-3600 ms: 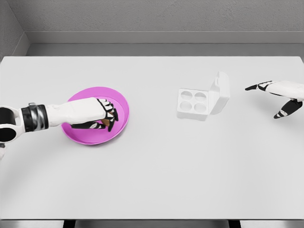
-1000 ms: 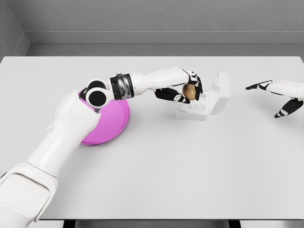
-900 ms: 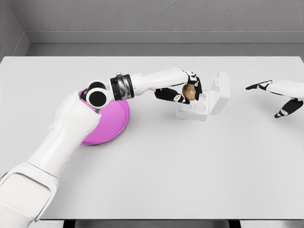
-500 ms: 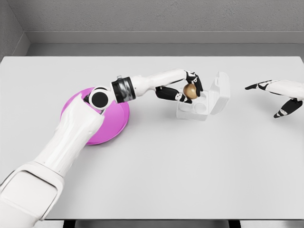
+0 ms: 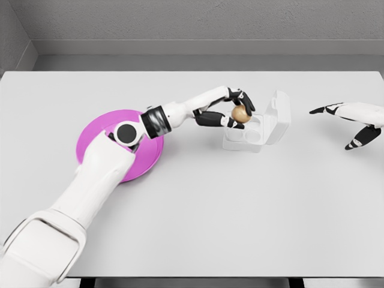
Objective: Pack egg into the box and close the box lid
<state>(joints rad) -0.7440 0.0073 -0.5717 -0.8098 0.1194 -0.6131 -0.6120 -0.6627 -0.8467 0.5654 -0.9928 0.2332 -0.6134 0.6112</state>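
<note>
One egg (image 5: 240, 113), brown and small, sits pinched in the fingertips of the left hand (image 5: 235, 111), thumb below and the other fingers curled over the top, and it hangs just above the far-left cup of the box (image 5: 245, 135). It does not look seated yet; whether it touches the rim of the cup I cannot tell. To do this step well, the hand should centre the egg over one cup, lower it straight down until the cup carries it, and only then let the fingers spread, drawing them up and back toward the left so no fingertip catches the box wall or drags the light box across the desk (image 5: 240, 210). The lid (image 5: 278, 117) stands upright on the box's right side, close to the fingers, so a knock there is the likely way to spoil things. Further out, the right hand (image 5: 351, 117) hovers well apart from the box near the right edge, fingers loose and holding nothing, probably placed to swing the lid shut afterwards. Behind the left arm lies the pink plate (image 5: 96, 132), with nothing visible on its exposed part.
</note>
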